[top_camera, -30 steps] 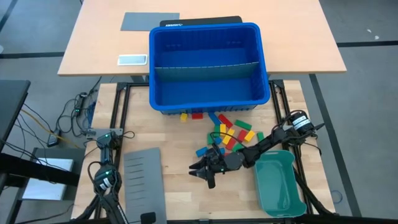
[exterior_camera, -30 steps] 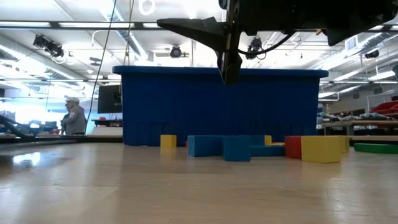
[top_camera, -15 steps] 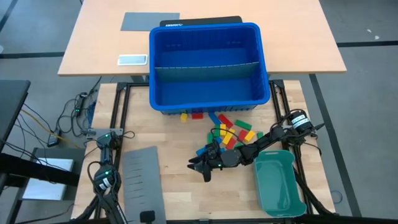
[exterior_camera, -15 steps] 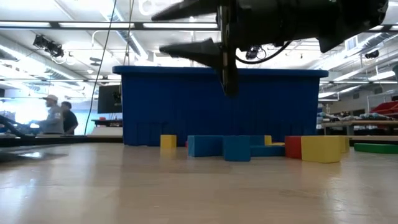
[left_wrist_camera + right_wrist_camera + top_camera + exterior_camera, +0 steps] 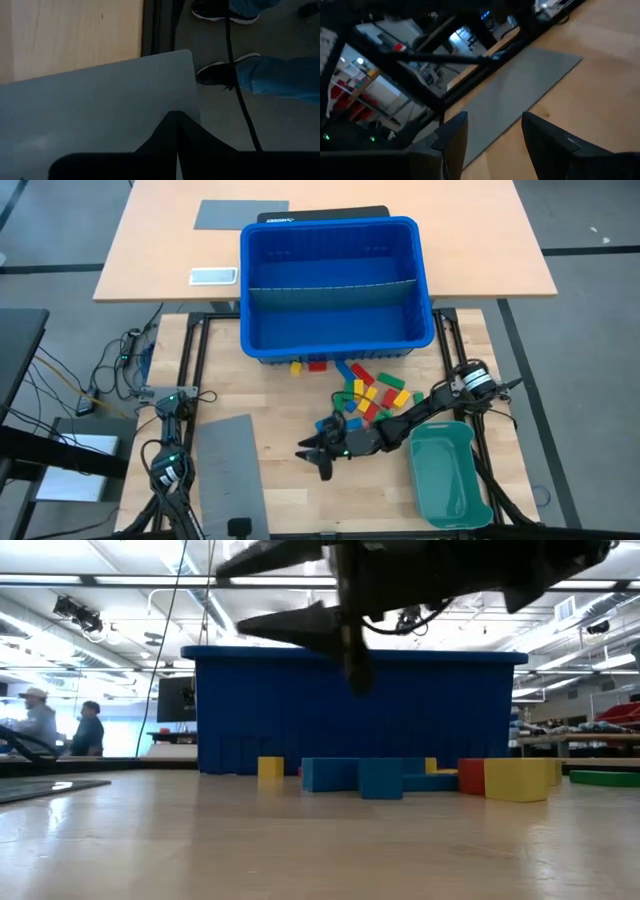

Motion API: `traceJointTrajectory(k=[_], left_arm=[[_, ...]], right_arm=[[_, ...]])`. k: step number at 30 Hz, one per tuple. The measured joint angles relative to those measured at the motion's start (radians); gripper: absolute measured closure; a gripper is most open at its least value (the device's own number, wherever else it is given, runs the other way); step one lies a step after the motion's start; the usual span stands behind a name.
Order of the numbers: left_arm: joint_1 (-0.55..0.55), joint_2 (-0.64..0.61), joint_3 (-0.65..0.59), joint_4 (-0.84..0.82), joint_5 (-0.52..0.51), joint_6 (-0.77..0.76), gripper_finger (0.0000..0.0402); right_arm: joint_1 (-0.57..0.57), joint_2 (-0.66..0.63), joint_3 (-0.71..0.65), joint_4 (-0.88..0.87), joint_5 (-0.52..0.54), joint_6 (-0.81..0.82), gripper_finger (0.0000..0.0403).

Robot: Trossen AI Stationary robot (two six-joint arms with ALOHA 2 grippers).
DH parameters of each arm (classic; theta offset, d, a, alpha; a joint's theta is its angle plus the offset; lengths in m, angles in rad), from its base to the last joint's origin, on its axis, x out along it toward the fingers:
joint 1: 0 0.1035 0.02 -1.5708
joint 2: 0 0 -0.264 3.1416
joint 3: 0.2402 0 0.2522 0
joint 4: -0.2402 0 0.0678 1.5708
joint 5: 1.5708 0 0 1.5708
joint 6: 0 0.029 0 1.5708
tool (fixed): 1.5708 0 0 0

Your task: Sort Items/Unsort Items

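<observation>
As seen earlier, right hand (image 5: 318, 455) empty | apparently shifted leftward, fingers wider

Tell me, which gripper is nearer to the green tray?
The right gripper. It hangs open over the table, apart from the green tray but on its side of the table. The left gripper sits shut at the table's near edge, by the grey sheet.

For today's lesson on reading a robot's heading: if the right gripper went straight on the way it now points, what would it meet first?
The right gripper, open and empty, points across the bare wood toward the grey divider sheet. That sheet looks like the first thing in line, though the gripper rides above the table and might pass over it.
</observation>
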Motion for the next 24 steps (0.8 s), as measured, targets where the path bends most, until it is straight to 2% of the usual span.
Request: traceJointTrajectory(k=[6, 14, 24], left_arm=[[-0.001, 0.000, 0.000, 0.000, 0.000, 0.048, 0.0400], [-0.012, 0.001, 0.000, 0.004, 0.005, 0.114, 0.0400], [-0.027, 0.002, -0.001, 0.038, 0.032, 0.141, 0.0401]], right_arm=[[-0.009, 0.165, 0.119, 0.005, -0.057, 0.073, 0.0212], [-0.010, 0.306, 0.273, -0.003, -0.109, 0.120, 0.0208], [-0.010, 0.366, 0.370, -0.075, -0.125, 0.138, 0.0203]])
